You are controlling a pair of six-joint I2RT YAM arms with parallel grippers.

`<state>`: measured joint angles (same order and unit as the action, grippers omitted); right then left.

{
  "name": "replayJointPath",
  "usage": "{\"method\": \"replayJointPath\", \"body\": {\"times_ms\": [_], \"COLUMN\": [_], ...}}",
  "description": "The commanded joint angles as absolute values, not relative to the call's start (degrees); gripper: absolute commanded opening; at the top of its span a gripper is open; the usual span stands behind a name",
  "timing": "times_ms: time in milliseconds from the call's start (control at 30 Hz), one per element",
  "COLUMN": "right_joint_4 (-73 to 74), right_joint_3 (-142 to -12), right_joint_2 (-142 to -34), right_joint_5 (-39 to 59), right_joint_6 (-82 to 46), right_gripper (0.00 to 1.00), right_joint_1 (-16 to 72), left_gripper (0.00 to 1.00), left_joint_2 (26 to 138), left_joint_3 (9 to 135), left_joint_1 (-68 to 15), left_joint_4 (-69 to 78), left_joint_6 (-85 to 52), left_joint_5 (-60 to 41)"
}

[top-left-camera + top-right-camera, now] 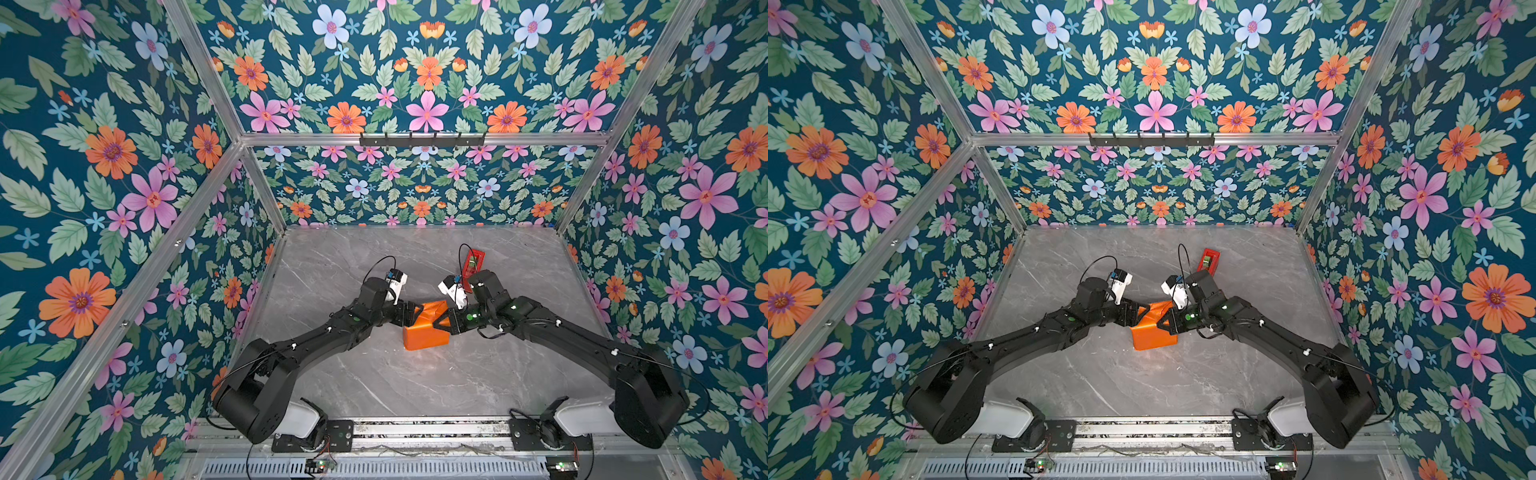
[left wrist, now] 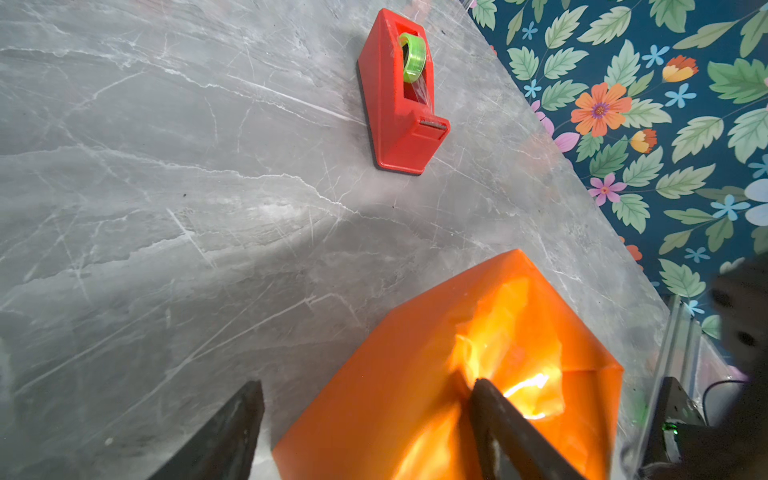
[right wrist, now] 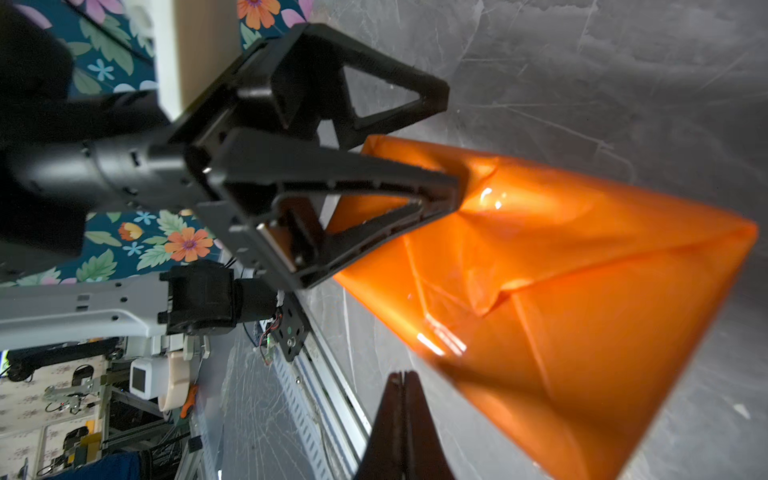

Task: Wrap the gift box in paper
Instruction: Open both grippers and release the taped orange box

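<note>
While the gift box itself is hidden under the wrap, the paper [image 1: 424, 338] is seen folded into a blocky, glossy-orange parcel just below centre frame in both top views, set on the grey marble table [image 1: 332, 257]. The left gripper [image 2: 368, 384] is spread wide. In the left wrist view, one finger [image 2: 503, 419] is laid on the parcel's top at lower right of frame. The other finger [image 2: 232, 428] is held over bare table beside the parcel at lower left, so the parcel is not clamped. The same is shown left of centre in the right wrist view, where the lower finger [image 3: 374, 178] is pushed into a dent in the paper and the upper finger [image 3: 432, 95] is kept off it. The right gripper [image 3: 401, 382] is closed, with its fingers pressed flat together at bottom centre of its wrist view and nothing seen pinched. Its tip is placed close to the parcel's side; contact cannot be told. In both top views the two grippers are set facing each other across the parcel's upper edge. Folded flaps and creases are visible on the parcel face in the right wrist view. A red tape dispenser [image 1: 473, 262] with a green roll is parked above and right of the parcel, partly masked by the right arm in a top view. It is fully shown at upper centre of the left wrist view, apart from the parcel.
</note>
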<state>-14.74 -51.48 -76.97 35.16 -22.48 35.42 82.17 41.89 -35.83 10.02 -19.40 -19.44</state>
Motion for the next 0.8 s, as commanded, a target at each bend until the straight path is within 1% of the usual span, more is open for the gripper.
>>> {"method": "replayJointPath", "body": {"times_ms": [0, 67, 233, 433, 633, 700, 767], "right_joint_4": [-15.7, -14.7, -6.4, 1.5, -0.5, -2.8, -4.6], "right_joint_3": [-49.3, -47.6, -44.3, -46.1, -53.5, -57.0, -59.6], "right_joint_2": [-73.5, -73.0, -75.7, -81.5, -86.5, -88.7, -90.1], "right_joint_5": [36.6, 35.2, 29.3, 24.8, 18.4, 17.1, 17.9], "right_joint_6": [-20.1, -19.6, -19.7, -22.5, -22.8, -22.9, -23.2], "right_gripper": [0.04, 0.04, 0.04, 0.03, 0.02, 0.02, 0.03], "right_joint_1": [35.4, 36.1, 39.5, 41.0, 40.3, 39.3, 37.7], "left_gripper": [0.8, 0.81, 0.84, 0.86, 0.86, 0.86, 0.86], "left_joint_2": [82.9, 82.8, 81.4, 77.9, 73.3, 71.5, 69.6], "left_joint_3": [42.8, 44.0, 48.0, 50.8, 48.5, 46.8, 45.1], "left_joint_1": [-35.9, -35.9, -35.9, -35.3, -29.8, -28.3, -27.2], "left_joint_4": [1.3, 1.7, 3.3, 4.1, 4.3, 5.1, 5.8], "left_joint_6": [-17.9, -18.4, -20.3, -20.3, -22.1, -22.7, -23.0], "left_joint_5": [-17.8, -18.0, -17.9, -14.6, -12.9, -12.1, -10.8]}}
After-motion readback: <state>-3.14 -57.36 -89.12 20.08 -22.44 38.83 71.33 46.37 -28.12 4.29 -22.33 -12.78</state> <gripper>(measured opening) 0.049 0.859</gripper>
